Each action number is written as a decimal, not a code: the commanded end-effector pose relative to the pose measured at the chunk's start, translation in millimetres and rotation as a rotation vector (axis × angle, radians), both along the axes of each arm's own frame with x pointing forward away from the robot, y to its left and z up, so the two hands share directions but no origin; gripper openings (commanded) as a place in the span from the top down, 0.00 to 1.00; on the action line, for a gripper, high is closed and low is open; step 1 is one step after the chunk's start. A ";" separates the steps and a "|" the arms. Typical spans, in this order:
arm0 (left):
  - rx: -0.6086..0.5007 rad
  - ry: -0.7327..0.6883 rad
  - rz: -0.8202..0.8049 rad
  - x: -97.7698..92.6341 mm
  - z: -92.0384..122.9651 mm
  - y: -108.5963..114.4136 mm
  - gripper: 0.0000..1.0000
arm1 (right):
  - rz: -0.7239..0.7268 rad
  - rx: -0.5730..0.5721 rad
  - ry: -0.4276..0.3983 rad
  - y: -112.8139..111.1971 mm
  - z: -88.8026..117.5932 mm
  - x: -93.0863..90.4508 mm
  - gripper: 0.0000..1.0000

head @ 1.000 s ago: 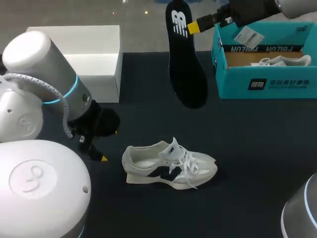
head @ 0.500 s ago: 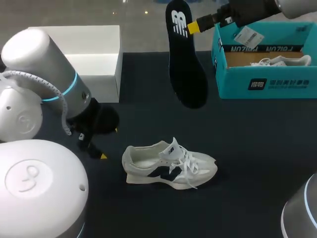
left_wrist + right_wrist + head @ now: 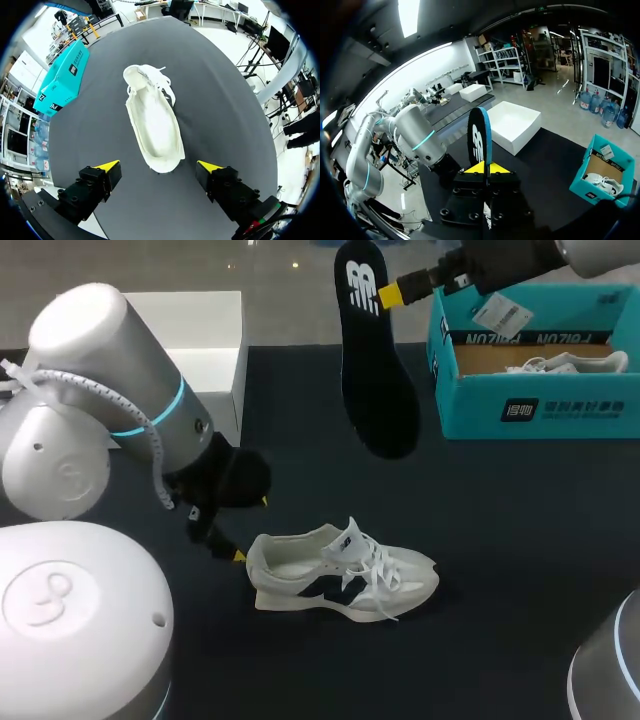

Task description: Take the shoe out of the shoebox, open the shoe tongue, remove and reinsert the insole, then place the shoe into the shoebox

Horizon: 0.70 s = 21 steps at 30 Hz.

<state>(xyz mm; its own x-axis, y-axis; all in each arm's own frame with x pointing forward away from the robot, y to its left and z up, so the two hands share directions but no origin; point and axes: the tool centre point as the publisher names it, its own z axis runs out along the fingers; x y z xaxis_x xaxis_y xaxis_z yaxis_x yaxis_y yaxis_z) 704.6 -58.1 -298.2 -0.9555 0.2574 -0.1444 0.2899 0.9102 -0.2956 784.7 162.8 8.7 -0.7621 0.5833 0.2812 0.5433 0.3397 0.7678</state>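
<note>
Right gripper (image 3: 386, 295) pinches flat black insole (image 3: 378, 380); left gripper (image 3: 158, 165) (fingers apart) faces white shoe (image 3: 152, 117).

We work at a table (image 3: 520, 570) whose top is a matt, dark, nearly black surface from edge to edge. The light on it is even and throws only soft shadows. At its far left stands a plain white box (image 3: 200, 335), its pale sides bright against the dark top.

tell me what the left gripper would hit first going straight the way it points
Most likely the shoe: its heel lies straight ahead of the left gripper, centred between its open fingers, with nothing in between.
</note>
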 end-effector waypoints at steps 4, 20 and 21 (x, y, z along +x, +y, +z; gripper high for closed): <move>0.026 -0.003 0.011 6.2 -13.7 -45.8 0.00 | -0.001 0.001 0.001 1.5 -0.6 0.9 1.00; 0.093 0.020 0.079 31.4 -54.4 -78.0 0.00 | -0.001 0.001 0.001 1.5 -0.6 0.9 1.00; 0.096 0.021 0.081 32.4 -56.6 -77.2 0.00 | -0.001 0.001 0.001 1.5 -0.6 0.9 1.00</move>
<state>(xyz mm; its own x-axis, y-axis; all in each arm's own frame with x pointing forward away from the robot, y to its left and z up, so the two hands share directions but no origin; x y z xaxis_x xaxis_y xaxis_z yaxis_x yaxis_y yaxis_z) 729.1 -125.1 -339.6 -0.9752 0.1910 -0.1117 0.2121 0.9507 -0.2264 784.7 162.8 8.7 -0.7621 0.5832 0.2813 0.5433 0.3396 0.7678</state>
